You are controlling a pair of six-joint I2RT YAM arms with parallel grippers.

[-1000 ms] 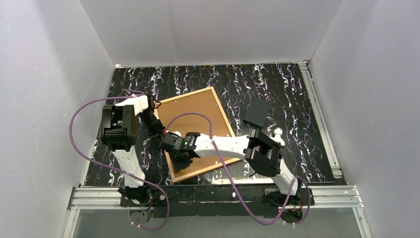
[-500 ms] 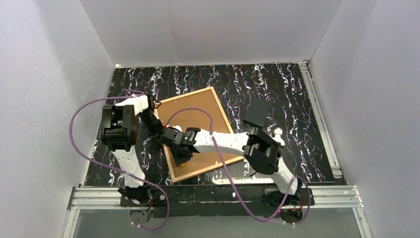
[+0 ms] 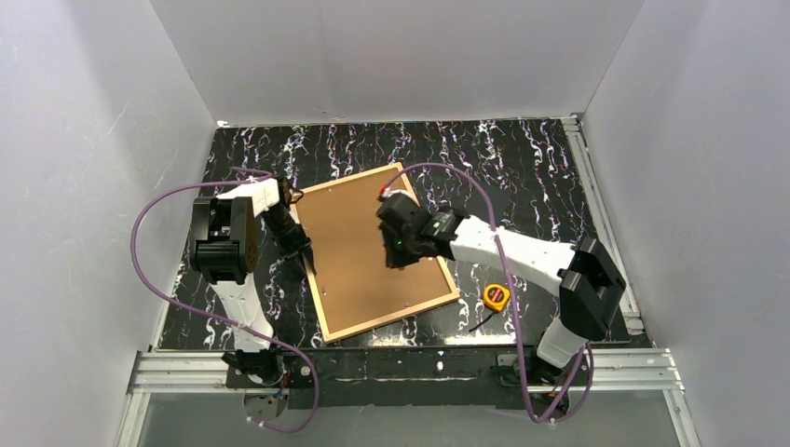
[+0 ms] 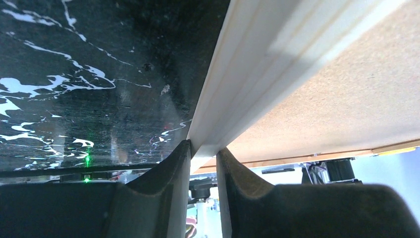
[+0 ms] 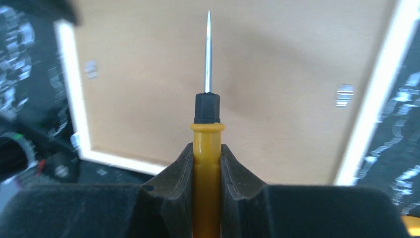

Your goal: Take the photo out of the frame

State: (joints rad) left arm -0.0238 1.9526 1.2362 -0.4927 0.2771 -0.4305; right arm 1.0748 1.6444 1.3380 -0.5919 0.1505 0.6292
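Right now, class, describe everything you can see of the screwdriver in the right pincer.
The screwdriver is slim: a yellow, plastic-looking handle, a black collar, then a thin metal shaft tapering to a point. The right pincer clamps its handle, so the shaft sticks straight out ahead. Its tip points over the photo's brown backing; whether it touches cannot be told.

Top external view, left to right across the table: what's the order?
Left end effector, clamped on the frame → right end effector → yellow tape measure.
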